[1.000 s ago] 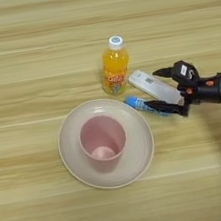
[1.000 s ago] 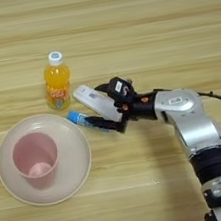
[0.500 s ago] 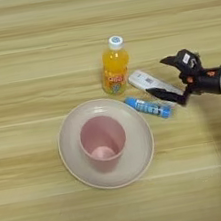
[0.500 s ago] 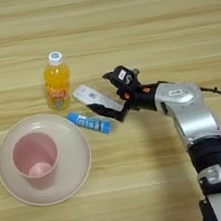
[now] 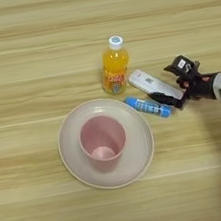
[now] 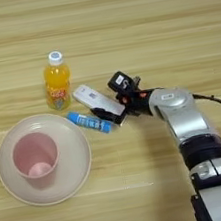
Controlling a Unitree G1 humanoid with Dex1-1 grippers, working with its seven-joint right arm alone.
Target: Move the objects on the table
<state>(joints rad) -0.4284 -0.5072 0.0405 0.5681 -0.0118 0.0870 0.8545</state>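
Since a second ago the hand has pulled back to the right, leaving the blue stick free on the surface. Its fingers stand apart around the white remote's near end. The remote looks light, stiff and smooth; gripping across its narrow sides seems best.

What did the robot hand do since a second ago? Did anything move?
The right gripper pulled back to the right, off the blue stick, and now sits by the white remote's right end. The stick lies uncovered beside the plate. The juice bottle, plate and pink cup stayed put.
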